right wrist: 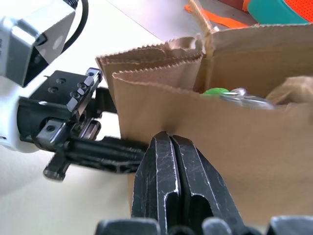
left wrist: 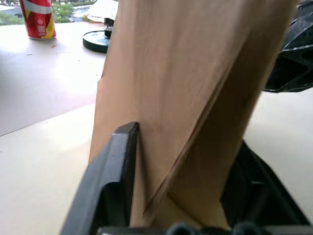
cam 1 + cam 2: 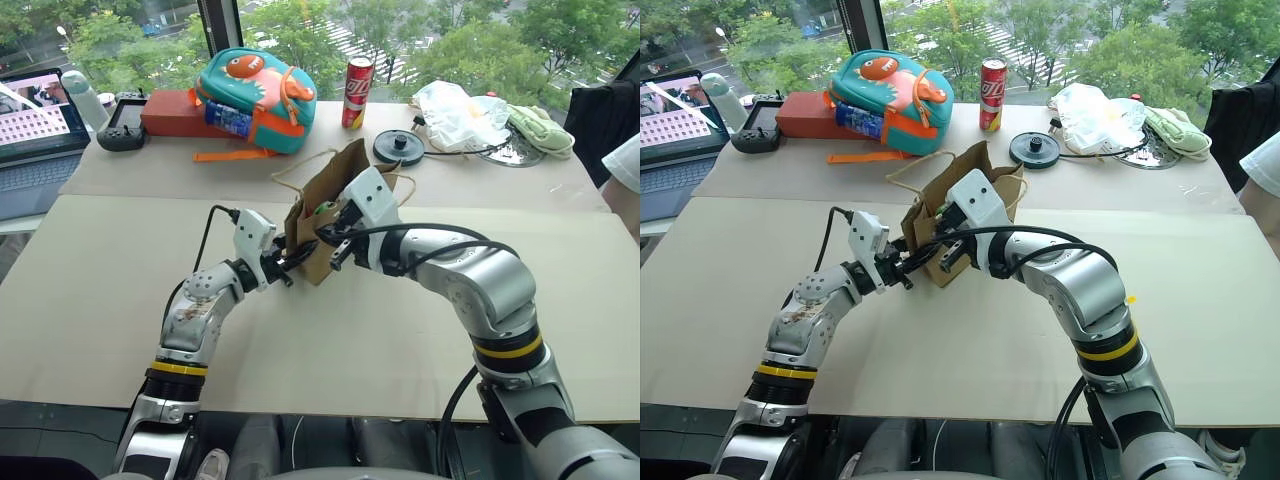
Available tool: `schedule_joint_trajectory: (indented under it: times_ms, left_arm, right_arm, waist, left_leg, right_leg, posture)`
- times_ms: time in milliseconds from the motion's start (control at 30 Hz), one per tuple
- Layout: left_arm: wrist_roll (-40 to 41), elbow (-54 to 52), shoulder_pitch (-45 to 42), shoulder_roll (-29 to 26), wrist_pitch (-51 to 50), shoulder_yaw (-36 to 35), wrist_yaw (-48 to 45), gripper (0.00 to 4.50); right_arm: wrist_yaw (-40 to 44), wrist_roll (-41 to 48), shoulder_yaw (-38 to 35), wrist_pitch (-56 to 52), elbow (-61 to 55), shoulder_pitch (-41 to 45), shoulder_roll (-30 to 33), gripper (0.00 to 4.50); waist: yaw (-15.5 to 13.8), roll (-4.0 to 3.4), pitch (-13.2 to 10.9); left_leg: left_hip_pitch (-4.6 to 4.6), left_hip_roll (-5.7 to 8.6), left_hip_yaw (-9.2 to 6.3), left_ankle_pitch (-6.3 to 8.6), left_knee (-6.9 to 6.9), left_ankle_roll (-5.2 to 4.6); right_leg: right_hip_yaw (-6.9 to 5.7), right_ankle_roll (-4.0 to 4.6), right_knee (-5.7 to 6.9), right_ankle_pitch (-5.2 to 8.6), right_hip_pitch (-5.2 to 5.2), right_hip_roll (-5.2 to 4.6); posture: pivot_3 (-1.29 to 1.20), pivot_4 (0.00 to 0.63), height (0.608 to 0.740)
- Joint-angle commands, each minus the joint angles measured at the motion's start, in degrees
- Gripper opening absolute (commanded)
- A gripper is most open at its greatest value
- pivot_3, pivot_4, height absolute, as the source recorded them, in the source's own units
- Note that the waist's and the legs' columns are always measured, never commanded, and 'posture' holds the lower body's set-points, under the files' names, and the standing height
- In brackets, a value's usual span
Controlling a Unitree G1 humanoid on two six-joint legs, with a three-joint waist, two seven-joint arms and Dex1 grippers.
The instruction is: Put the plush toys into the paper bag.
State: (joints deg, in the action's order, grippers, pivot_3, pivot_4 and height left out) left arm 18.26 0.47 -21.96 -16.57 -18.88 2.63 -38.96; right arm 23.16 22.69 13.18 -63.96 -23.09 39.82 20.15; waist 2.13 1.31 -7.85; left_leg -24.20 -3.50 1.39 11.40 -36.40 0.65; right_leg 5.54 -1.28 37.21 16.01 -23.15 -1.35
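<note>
Paper bag [image 3: 950, 225] stands upright mid-surface [image 3: 1200, 300], mouth open, between both arms. L gripper [image 3: 908, 268] has its fingers [image 2: 117, 166] either side of the bag's side fold, apparently pinching it. R gripper [image 1: 173, 161]: fingers pressed together, tips against the bag's front wall, holding nothing. Inside the bag, a green bit [image 1: 215, 91] shows, prob. the chili toy's leaf; grey ball can't be seen. No plush toys loose on the surface, so task looks nearly done. Left: let go, pull arms clear.
</note>
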Motion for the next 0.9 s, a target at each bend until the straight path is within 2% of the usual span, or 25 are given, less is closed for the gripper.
schedule_joint_trajectory:
  times_ms: [33,100,500,633,733,900]
  left_arm:
    - [-0.27,-0.44,-1.19,0.5,1.68,0.45,-0.24,0.73]
    - [-0.4,-0.16,-1.38,0.66,1.76,0.5,-0.26,0.05]
    - [-0.79,1.38,-3.28,1.82,2.26,0.07,0.79,0.05]
    - [-0.19,1.72,-4.15,1.64,2.25,-0.98,0.66,0.05]
    - [1.18,1.39,-4.8,0.68,1.59,-2.56,-0.36,0.05]
    - [3.92,1.85,-6.01,-3.26,0.81,-5.07,-5.45,0.05]
  right_arm:
    - [-0.07,-0.31,-0.94,0.84,-2.3,1.35,0.08,0.0]
    - [-0.06,-0.3,-0.98,0.81,-2.4,1.32,0.14,0.0]
    - [2.28,2.76,-1.32,-2.27,-9.43,-1.75,3.4,0.0]
    - [6.9,5.42,-3.57,-1.4,-15.81,-6.52,9.47,0.0]
    - [13.08,8.96,-8.37,2.13,-21.06,-13.42,15.66,0.0]
    - [20.02,11.67,-18.0,7.77,-19.44,-20.86,23.33,0.0]
  waist:
    - [0.0,0.0,0.0]
    - [-0.01,0.0,0.0]
    - [-0.02,0.0,0.0]
    - [-0.32,0.0,0.0]
    - [-0.73,0.01,0.0]
    - [-0.82,0.02,-0.01]
  left_leg:
    - [0.0,0.0,0.0,0.0,0.0,0.0]
    - [0.0,0.0,0.0,0.0,0.0,0.0]
    - [-0.01,0.0,-0.01,0.0,0.0,0.0]
    - [-0.04,0.02,-0.03,0.0,0.0,0.0]
    - [-0.06,0.04,-0.04,0.0,0.0,0.0]
    - [0.03,0.04,-0.03,0.0,-0.01,-0.01]
  right_leg:
    - [0.0,0.0,0.0,0.0,0.0,0.0]
    - [0.0,0.0,0.0,0.0,0.0,0.0]
    - [0.0,0.0,-0.01,0.0,0.0,0.0]
    - [-0.01,0.0,-0.03,0.0,0.01,0.0]
    - [-0.01,-0.01,-0.07,0.01,0.02,-0.01]
    - [0.01,-0.01,-0.07,0.01,0.05,0.01]
  posture:
    - [0.0,0.15,0.728]
    - [0.0,0.15,0.728]
    - [0.0,0.15,0.728]
    - [0.0,0.15,0.728]
    - [0.0,0.15,0.728]
    - [0.0,0.15,0.728]
